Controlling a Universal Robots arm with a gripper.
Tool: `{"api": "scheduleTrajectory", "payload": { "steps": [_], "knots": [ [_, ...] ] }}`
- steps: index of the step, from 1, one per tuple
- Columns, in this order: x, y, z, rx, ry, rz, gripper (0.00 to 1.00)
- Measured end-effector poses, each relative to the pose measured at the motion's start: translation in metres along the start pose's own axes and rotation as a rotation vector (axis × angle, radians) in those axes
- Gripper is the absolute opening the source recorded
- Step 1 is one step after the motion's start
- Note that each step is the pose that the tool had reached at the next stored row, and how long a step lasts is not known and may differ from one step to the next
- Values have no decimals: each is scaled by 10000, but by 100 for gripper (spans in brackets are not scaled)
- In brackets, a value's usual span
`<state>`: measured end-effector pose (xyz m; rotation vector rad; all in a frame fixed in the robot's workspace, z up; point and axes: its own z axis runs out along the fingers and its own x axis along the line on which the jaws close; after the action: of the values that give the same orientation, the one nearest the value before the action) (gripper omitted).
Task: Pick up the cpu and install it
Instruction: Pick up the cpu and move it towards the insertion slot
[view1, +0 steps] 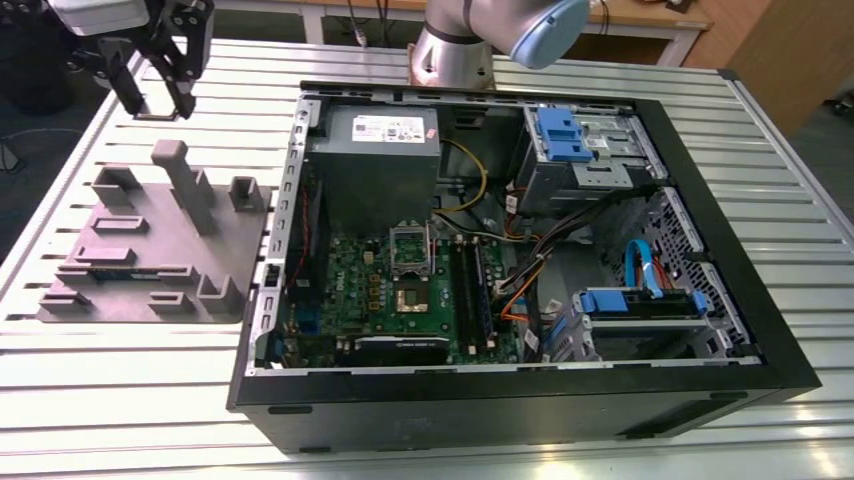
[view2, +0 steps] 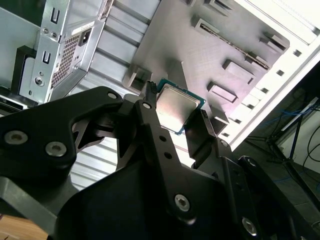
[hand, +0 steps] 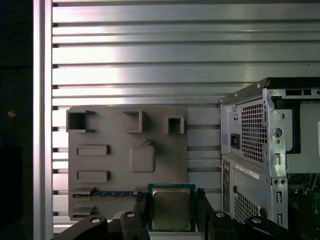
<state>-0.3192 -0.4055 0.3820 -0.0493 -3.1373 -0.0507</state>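
The cpu (view2: 176, 104) (hand: 171, 210), a small square chip with a silver-grey metal top and a thin green rim, sits between my gripper's two black fingers in both wrist views. My gripper (view2: 175, 108) (hand: 171, 200) is shut on the cpu by two opposite edges. In the exterior view my gripper (view1: 156, 98) hangs high above the slatted table, beyond the grey moulded tray (view1: 147, 250) and off the exterior view's left of the open computer case (view1: 521, 400). The motherboard's socket (view1: 411, 292) lies inside the case with its metal frame lifted.
The grey tray (hand: 127, 160) (view2: 200, 55) carries upright posts and shallow recesses. Inside the case are a grey power supply box (view1: 375, 160), drive cages with blue clips (view1: 594, 150) and loose cables (view1: 534, 270). The arm's base (view1: 454, 50) stands behind the case.
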Motion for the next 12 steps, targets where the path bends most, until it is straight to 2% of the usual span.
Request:
{"api": "scheduleTrajectory", "payload": {
  "steps": [12],
  "knots": [
    [-101,3,0,-1,-1,0,47]
  ]
}}
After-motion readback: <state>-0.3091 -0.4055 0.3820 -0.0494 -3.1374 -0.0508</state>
